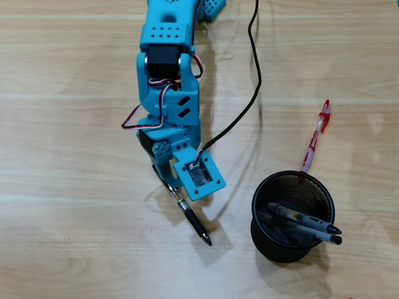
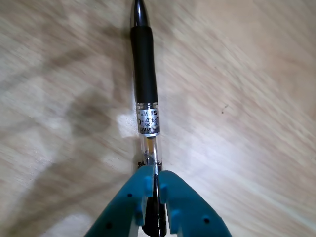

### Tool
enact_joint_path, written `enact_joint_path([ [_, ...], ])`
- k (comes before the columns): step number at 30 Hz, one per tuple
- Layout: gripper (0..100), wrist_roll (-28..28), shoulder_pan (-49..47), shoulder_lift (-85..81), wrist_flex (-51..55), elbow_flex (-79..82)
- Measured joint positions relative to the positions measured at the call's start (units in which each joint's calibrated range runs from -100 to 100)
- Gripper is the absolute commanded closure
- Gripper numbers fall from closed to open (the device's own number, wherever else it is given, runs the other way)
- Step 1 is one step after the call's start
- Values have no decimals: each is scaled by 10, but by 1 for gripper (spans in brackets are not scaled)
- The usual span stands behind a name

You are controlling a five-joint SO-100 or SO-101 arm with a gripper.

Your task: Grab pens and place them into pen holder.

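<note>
Pen [image 2: 146,89] band print, illegible.

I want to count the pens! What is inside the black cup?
Inside the black mesh pen holder two pens lean across it, tips poking over the rim. Their lower ends and the cup's floor are too dark to see. The gripper is at a black pen outside.
</note>
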Motion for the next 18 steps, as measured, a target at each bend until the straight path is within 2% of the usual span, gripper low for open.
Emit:
enact_joint_path([
  [6, 81, 0, 0, 16, 0, 0],
  [18, 80, -1, -23, 17, 0, 0],
])
